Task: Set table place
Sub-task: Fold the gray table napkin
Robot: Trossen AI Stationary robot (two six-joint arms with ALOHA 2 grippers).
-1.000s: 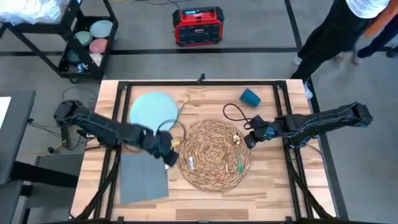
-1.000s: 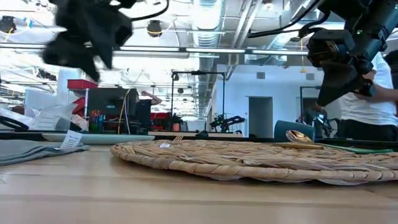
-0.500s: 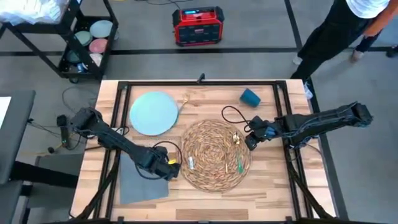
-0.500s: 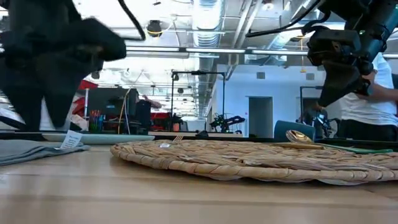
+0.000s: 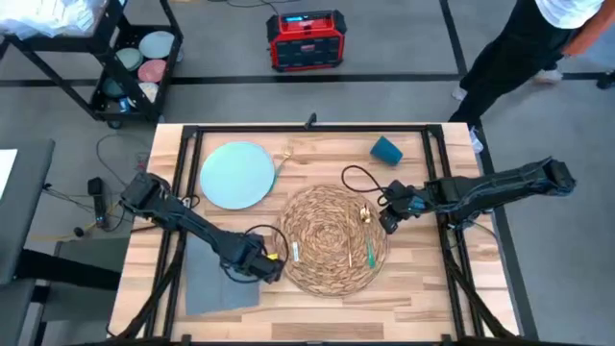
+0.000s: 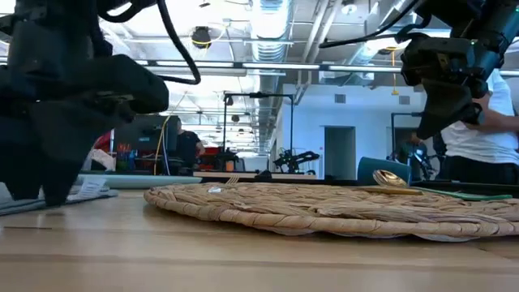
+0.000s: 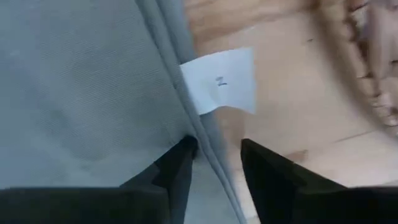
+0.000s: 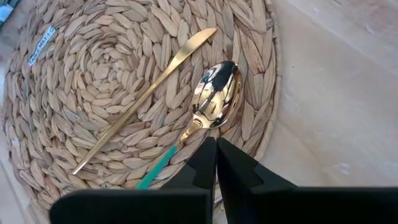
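the left claw [image 5: 272, 269] is low over the middle of the right edge of the grey cloth napkin [image 5: 219, 277], fingers apart and straddling the hem beside the white label [image 7: 221, 79], one finger [image 7: 177, 165] on the cloth and the other over bare wood; this pose suits a pinch on the napkin edge. the napkin lies flat on the table [image 5: 413, 298], just left of the round wicker placemat [image 5: 332, 238], which sits centre-front on the planks. the right claw [image 5: 385, 220] hangs just off the placemat's right rim, fingers together and holding nothing, directly above a gold spoon with a green handle [image 8: 205, 109]; a gold knife [image 8: 146, 96] lies beside it on the weave. the pale-blue plate [image 5: 236, 174] rests behind and left of the mat, with a fork [image 5: 282, 160] at its right edge; a teal cup [image 5: 387, 150] stands near the far right. judged progress: cutlery is on the mat, the plate is not. open planks remain along the front edge and the right side; the gap between napkin and mat is narrow, so any lift should draw leftward.
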